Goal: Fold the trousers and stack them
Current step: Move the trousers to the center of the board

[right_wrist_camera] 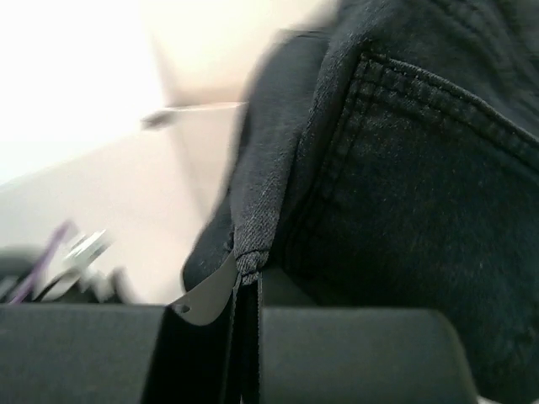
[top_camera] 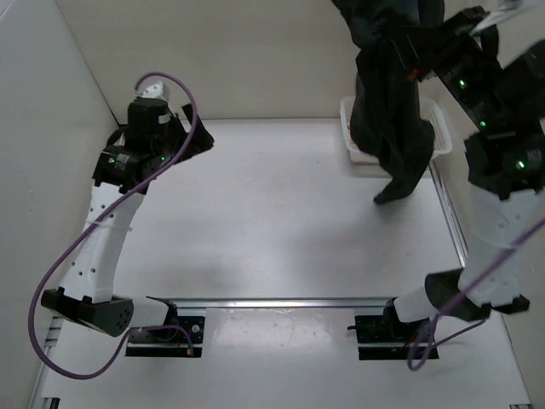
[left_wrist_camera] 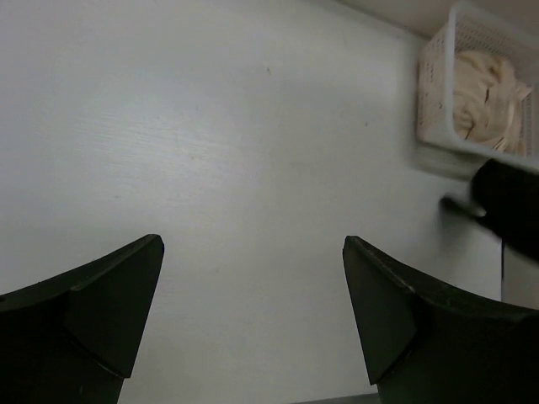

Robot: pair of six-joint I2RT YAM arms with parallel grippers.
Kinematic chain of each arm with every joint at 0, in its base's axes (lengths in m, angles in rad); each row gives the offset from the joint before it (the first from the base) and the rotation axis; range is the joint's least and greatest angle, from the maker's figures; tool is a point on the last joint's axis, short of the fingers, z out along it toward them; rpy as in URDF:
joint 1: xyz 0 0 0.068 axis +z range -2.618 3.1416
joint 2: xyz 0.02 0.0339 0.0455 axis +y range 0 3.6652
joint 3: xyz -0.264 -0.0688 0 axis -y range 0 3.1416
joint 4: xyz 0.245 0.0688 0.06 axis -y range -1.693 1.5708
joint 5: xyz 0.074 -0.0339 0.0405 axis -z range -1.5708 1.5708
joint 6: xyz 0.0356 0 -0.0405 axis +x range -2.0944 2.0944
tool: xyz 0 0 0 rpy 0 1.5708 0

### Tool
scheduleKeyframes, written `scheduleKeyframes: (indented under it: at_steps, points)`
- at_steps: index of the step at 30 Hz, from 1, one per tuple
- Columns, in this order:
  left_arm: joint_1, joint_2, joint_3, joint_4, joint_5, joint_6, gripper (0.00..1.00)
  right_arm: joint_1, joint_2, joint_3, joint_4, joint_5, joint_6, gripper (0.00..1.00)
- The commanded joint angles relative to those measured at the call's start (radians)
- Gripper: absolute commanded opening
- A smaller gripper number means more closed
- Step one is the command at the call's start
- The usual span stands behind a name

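One white table (top_camera: 272, 221) carries the scene. Above its far right, the black trousers (top_camera: 387, 111) are held aloft, bunched and hanging down in front of a white basket (top_camera: 441, 132), in which beige cloth (left_wrist_camera: 488, 88) is seen. A seamed edge of the trousers is clamped in the closed right gripper (right_wrist_camera: 246, 303). At the far left, the left gripper (left_wrist_camera: 253, 261) is held wide open above the tabletop.

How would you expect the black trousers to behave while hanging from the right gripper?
Probably floppy: the trousers hang limp and bunched from the right gripper, lower end trailing near the basket. Likely fairly heavy for cloth, since the stitched fabric looks thick. Pinched at one fold, they may swing or slip.
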Motion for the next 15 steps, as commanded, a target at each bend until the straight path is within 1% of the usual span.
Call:
scheduleKeyframes:
  at_steps: [1, 2, 3, 4, 5, 6, 7, 8, 9, 10, 11, 12, 13, 14, 15]
  points:
    - [0.081, 0.002, 0.174, -0.150, -0.053, -0.014, 1.00, 0.080, -0.046, -0.135, -0.018, 0.008, -0.048, 0.00]
    - [0.099, 0.002, 0.211, -0.170, -0.053, -0.014, 1.00, 0.136, -0.068, -0.254, -0.034, 0.029, -0.048, 0.00]
    - [0.131, 0.002, 0.240, -0.183, -0.053, -0.005, 1.00, 0.166, -0.117, -0.329, -0.034, 0.059, -0.060, 0.00]
    - [0.147, -0.027, 0.283, -0.195, -0.053, -0.005, 1.00, 0.218, -0.135, -0.409, -0.034, 0.085, -0.074, 0.00]
    - [0.161, -0.039, 0.294, -0.195, -0.053, -0.005, 1.00, 0.238, -0.149, -0.486, -0.034, 0.117, -0.074, 0.00]
    - [0.173, -0.064, 0.294, -0.195, -0.044, 0.006, 1.00, 0.250, -0.160, -0.626, -0.034, 0.160, -0.065, 0.05]
    - [0.187, -0.064, 0.294, -0.195, -0.044, 0.006, 1.00, 0.250, -0.160, -0.691, -0.034, 0.177, -0.053, 0.15]
    - [0.187, -0.073, 0.294, -0.195, -0.035, 0.018, 1.00, 0.250, -0.160, -0.751, -0.034, 0.195, -0.041, 0.28]
    - [0.187, -0.085, 0.277, -0.195, -0.035, 0.018, 1.00, 0.250, -0.150, -0.803, -0.043, 0.218, -0.032, 0.64]
    - [0.187, -0.085, 0.236, -0.186, -0.019, 0.030, 1.00, 0.228, -0.136, -0.874, -0.057, 0.253, -0.021, 0.78]
    - [0.187, -0.085, 0.205, -0.186, -0.006, 0.030, 1.00, 0.227, -0.093, -0.875, -0.095, 0.275, -0.010, 0.84]
    - [0.187, -0.085, 0.172, -0.175, 0.016, 0.039, 1.00, 0.211, -0.071, -0.865, -0.194, 0.287, -0.010, 0.90]
    - [0.187, -0.085, 0.130, -0.166, 0.042, 0.040, 1.00, 0.211, -0.055, -0.850, -0.234, 0.307, -0.010, 0.91]
    - [0.187, -0.085, 0.042, -0.154, 0.079, 0.049, 1.00, 0.211, -0.054, -0.839, -0.262, 0.376, -0.010, 0.91]
    - [0.173, -0.085, -0.006, -0.125, 0.096, 0.040, 0.97, 0.211, -0.054, -0.839, -0.276, 0.401, -0.010, 0.91]
